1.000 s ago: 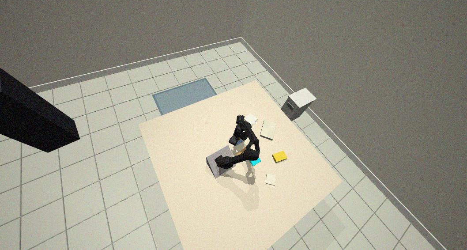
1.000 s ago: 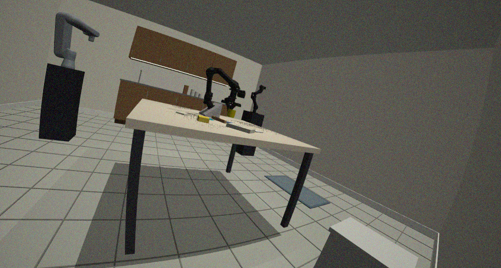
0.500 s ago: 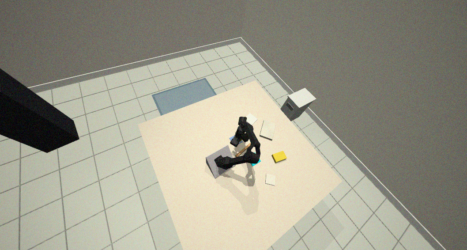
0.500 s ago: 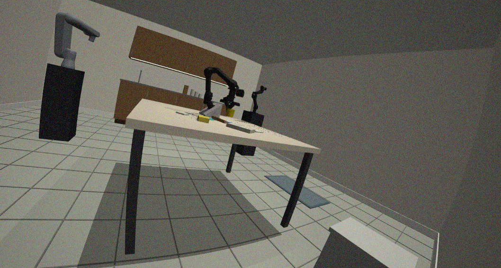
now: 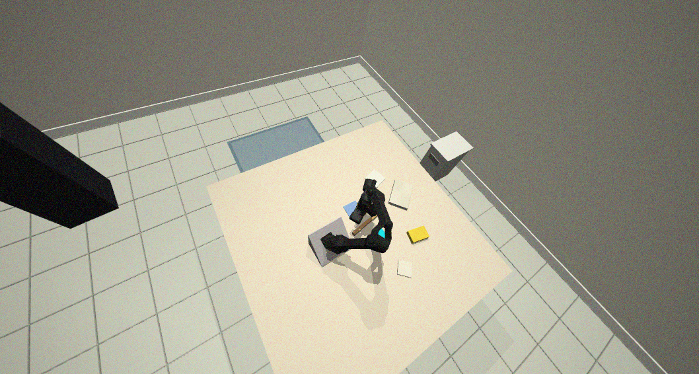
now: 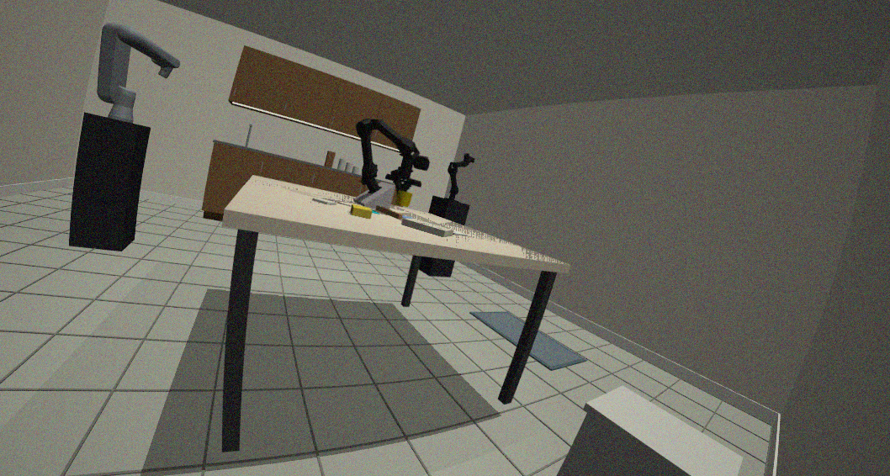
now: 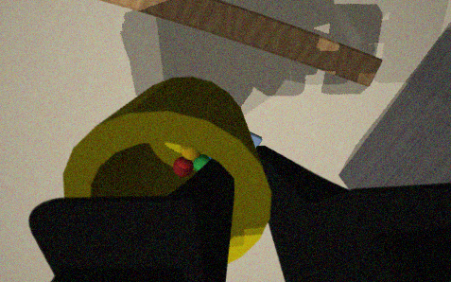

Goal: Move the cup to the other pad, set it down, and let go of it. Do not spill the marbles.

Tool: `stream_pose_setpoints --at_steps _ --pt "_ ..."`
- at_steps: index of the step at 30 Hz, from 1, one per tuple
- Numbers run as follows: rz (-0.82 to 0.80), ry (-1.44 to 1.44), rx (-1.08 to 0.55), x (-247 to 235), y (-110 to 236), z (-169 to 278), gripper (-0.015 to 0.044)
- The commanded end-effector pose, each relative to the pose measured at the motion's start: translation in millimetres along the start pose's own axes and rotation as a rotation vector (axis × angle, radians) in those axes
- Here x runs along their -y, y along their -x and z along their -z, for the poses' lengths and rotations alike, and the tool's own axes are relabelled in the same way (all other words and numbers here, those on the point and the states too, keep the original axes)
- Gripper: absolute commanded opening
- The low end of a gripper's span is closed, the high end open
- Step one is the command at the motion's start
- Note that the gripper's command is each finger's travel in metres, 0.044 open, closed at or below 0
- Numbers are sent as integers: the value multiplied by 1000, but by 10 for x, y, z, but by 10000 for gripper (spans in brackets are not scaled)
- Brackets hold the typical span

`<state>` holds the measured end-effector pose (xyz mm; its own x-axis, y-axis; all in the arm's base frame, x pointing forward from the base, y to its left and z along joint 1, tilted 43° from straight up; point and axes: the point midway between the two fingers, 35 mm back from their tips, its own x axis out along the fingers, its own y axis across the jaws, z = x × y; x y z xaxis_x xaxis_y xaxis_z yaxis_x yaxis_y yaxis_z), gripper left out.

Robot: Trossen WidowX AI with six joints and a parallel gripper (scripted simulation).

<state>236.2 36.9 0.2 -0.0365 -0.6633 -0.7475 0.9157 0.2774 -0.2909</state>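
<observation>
My gripper [image 7: 244, 155] [image 6: 402, 185] [image 5: 360, 211] is shut on the wall of a yellow cup [image 7: 164, 128] [image 6: 404, 198], with one finger inside and one outside. The cup hangs a little above the table. Red [image 7: 182, 167], green [image 7: 201, 162] and yellow [image 7: 190, 153] marbles lie together inside it. A blue pad [image 5: 350, 208] lies just beside the gripper; in the wrist view only a sliver of it [image 7: 256, 139] shows past the cup. A cyan pad [image 5: 381, 232] lies partly hidden under the arm's elbow. The arm hides the cup in the top view.
A brown wooden bar [image 7: 259, 35] [image 5: 363, 224] lies between the pads. The grey base block [image 7: 415, 132] [image 5: 322, 238] stands close by. A yellow block [image 5: 417, 234] [image 6: 360, 209] and three flat white pieces [image 5: 401, 194] [image 5: 375, 177] [image 5: 404, 268] lie on the beige table [image 5: 273, 273].
</observation>
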Motion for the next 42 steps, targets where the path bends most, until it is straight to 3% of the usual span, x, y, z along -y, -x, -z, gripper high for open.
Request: stream_pose_setpoints --at_steps 1,42 --pt "7 6 7 49 -12 -90 0" --pt "9 6 11 383 13 -1077 0"
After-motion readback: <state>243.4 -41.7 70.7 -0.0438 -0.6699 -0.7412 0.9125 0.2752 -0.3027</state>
